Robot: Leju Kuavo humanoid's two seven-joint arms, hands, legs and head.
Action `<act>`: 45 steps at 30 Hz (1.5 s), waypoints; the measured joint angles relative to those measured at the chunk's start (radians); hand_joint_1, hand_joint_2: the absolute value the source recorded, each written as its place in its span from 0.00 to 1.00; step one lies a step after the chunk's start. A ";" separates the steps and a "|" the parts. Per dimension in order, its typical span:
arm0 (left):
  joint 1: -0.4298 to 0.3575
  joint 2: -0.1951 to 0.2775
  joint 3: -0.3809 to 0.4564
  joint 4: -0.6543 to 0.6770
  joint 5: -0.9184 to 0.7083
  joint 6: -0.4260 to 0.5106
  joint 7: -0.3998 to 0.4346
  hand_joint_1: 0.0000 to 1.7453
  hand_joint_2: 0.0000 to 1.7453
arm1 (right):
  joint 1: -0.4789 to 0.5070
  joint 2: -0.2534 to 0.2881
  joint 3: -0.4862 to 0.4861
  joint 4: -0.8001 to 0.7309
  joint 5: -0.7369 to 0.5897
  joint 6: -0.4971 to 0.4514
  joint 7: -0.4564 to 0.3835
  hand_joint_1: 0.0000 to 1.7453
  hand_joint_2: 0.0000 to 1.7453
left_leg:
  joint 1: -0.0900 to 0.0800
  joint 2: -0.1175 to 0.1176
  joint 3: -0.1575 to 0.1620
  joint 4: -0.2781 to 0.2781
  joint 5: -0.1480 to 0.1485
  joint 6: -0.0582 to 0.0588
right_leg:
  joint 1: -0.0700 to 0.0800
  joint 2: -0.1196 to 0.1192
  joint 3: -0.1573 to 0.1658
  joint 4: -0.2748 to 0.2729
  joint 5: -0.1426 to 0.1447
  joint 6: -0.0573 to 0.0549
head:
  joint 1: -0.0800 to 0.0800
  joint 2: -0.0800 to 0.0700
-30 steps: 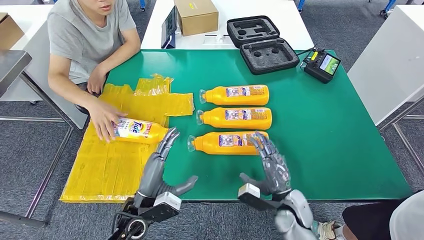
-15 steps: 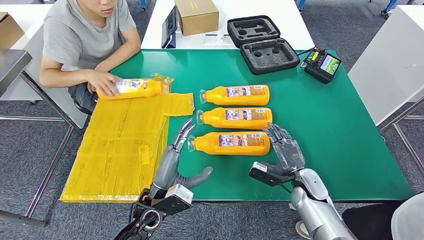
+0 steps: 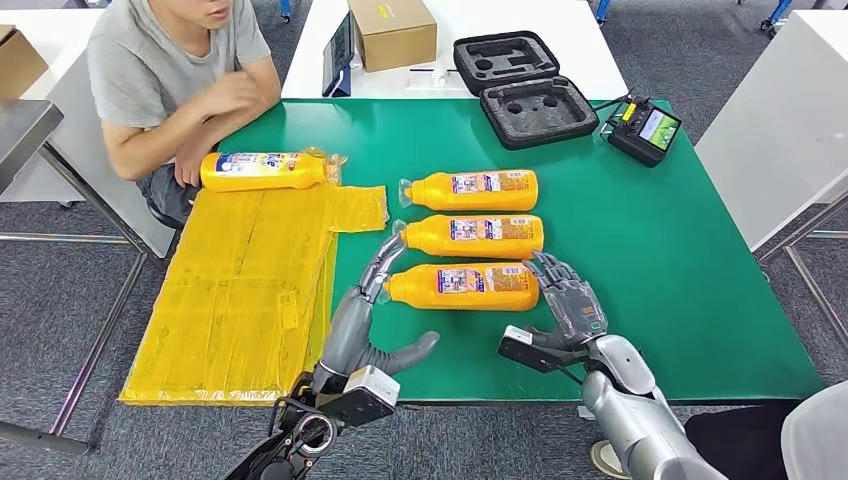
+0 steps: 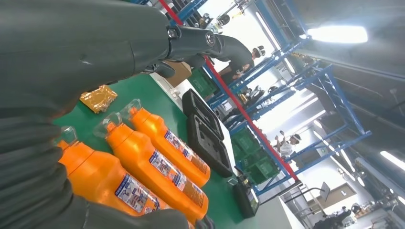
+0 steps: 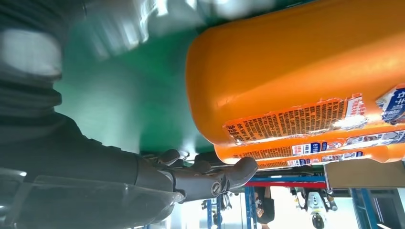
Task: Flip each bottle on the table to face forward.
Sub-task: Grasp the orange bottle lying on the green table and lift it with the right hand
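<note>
Three orange bottles lie on their sides in a column at the centre of the green table [image 3: 650, 260], back labels up. The left hand [image 3: 365, 310], fingers spread and empty, reaches the cap end of the nearest bottle [image 3: 462, 286]; the right hand [image 3: 565, 305], also spread and empty, sits at its base. At upper left, a fourth bottle [image 3: 262, 171] rests on yellow sheeting [image 3: 240, 290] beside a seated person [image 3: 175, 75].

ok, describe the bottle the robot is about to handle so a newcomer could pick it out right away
On the green table, three orange bottles lie on their sides in a stack-like row, caps pointing toward the yellow sheet. The one meant is the nearest bottle, closest to the robot. It alone lies between the left hand at its cap and the right hand at its base.
</note>
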 joint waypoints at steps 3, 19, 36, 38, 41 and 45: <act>-0.005 0.004 -0.012 0.006 0.010 0.007 0.000 0.00 1.00 | -0.003 0.000 0.004 0.008 0.003 -0.007 -0.005 0.00 1.00 | 0.000 0.000 0.000 0.000 0.000 0.000 | 0.000 0.000 0.000 0.000 0.000 0.000 | 0.000 0.000; -0.047 0.022 -0.071 0.047 0.076 0.047 -0.001 0.00 1.00 | -0.017 0.027 0.072 0.012 -0.003 -0.018 -0.040 0.00 1.00 | 0.000 0.000 0.000 0.000 0.000 0.000 | 0.000 0.000 0.000 0.000 0.000 0.000 | 0.000 0.000; -0.051 0.022 -0.084 0.064 0.081 0.042 -0.002 0.00 1.00 | -0.103 0.057 0.120 0.062 0.003 0.067 0.028 0.00 1.00 | 0.000 0.000 0.000 0.000 0.000 0.000 | 0.000 0.000 0.000 0.000 0.000 0.000 | 0.000 0.000; -0.052 0.022 -0.086 0.068 0.080 0.035 -0.002 0.00 1.00 | -0.121 0.064 0.127 0.081 0.009 0.079 0.042 0.00 1.00 | 0.000 0.000 0.000 0.000 0.001 0.000 | 0.000 0.000 0.000 0.000 0.000 0.000 | 0.000 0.000; -0.053 0.021 -0.089 0.074 0.080 0.029 -0.002 0.00 1.00 | -0.140 0.071 0.134 0.103 0.016 0.088 0.054 0.00 1.00 | 0.000 0.000 0.000 0.000 0.001 0.000 | 0.000 0.000 0.000 0.000 0.000 0.000 | 0.000 0.000; -0.054 0.021 -0.092 0.080 0.078 0.030 -0.002 0.00 1.00 | -0.154 0.077 0.146 0.125 0.024 0.095 0.066 0.00 1.00 | 0.000 0.000 0.000 0.000 0.001 0.000 | 0.000 0.000 0.000 0.000 0.000 0.000 | 0.000 0.000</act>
